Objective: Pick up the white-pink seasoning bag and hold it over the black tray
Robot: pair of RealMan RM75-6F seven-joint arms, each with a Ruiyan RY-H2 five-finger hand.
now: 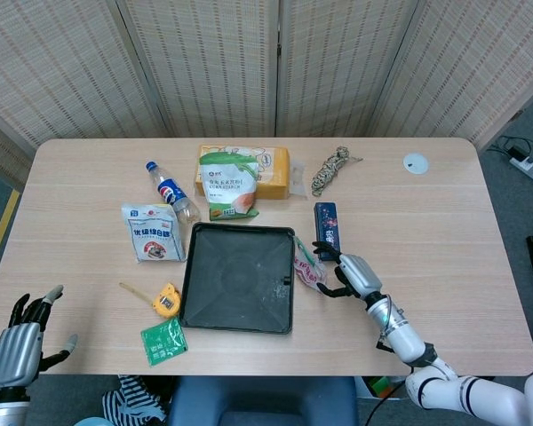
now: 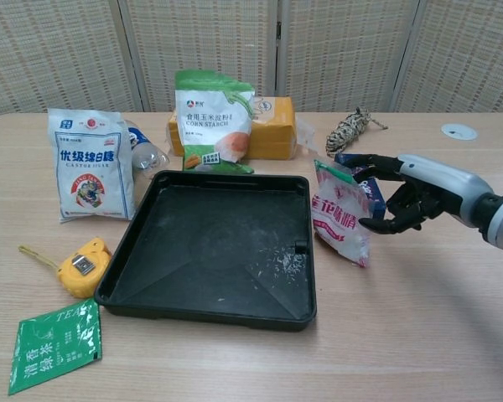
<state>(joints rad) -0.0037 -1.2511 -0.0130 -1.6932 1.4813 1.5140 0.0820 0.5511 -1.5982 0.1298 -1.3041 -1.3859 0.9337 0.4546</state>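
Observation:
The white-pink seasoning bag [image 2: 341, 213] stands tilted on the table just right of the black tray [image 2: 210, 293], its lower end on the wood; it also shows as a bag [image 1: 306, 264] in the head view. My right hand [image 2: 412, 197] is just right of it with fingers spread. One finger reaches toward the bag's top corner, and the others are clear of the bag. The right hand [image 1: 351, 271] sits beside the tray [image 1: 200, 306]. My left hand [image 1: 22, 346] hangs open off the table's near left corner, holding nothing.
A blue box [image 2: 367, 180] lies right behind the bag. A corn starch bag [image 2: 211, 121], yellow box [image 2: 272, 134], bottle [image 1: 171, 191] and sugar bag [image 2: 88, 163] stand behind and left of the tray. A tape measure [image 2: 84, 266], green tea packet [image 2: 54, 343], rope [image 2: 350, 130] and white disc [image 2: 458, 131] also lie here.

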